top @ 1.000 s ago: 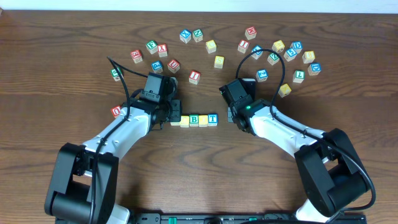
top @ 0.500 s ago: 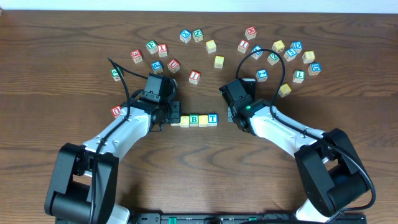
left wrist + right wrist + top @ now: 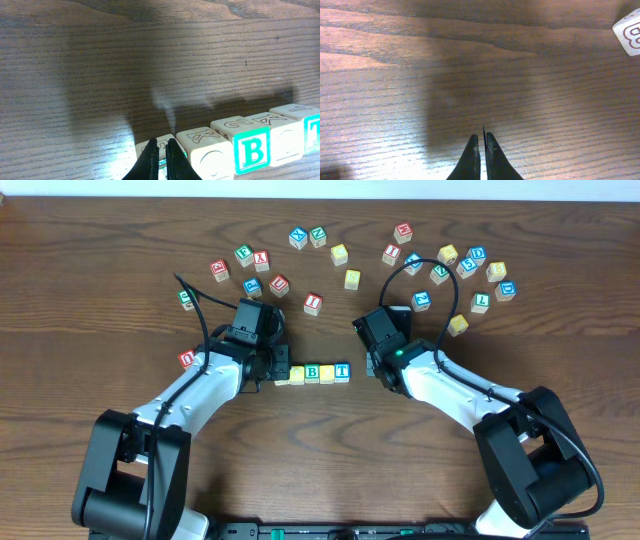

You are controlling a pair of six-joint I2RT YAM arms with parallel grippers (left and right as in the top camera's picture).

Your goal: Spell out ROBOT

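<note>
Row of five cubes is lying in the middle of the table (image 3: 320,470), with the B cube (image 3: 313,372) at its centre. First yellow cube (image 3: 297,374) is touching the B cube on its left, second yellow cube (image 3: 328,372) is touching it on its right. T cube (image 3: 343,370) is sitting one place further right of the B cube, closing that end. End cube (image 3: 145,149) is sitting two places left of the B cube; its letter is hidden behind the fingers and cannot be read. Left gripper (image 3: 161,145) is hanging at that end cube with its fingers pressed together, gripping nothing, tips right against the cube's face. Right gripper (image 3: 483,137) is hovering over bare wood to the right of the B cube, past the T cube, fingers together and empty. Loose cubes (image 3: 313,302) are lying scattered beyond the B cube, well apart from the row.
</note>
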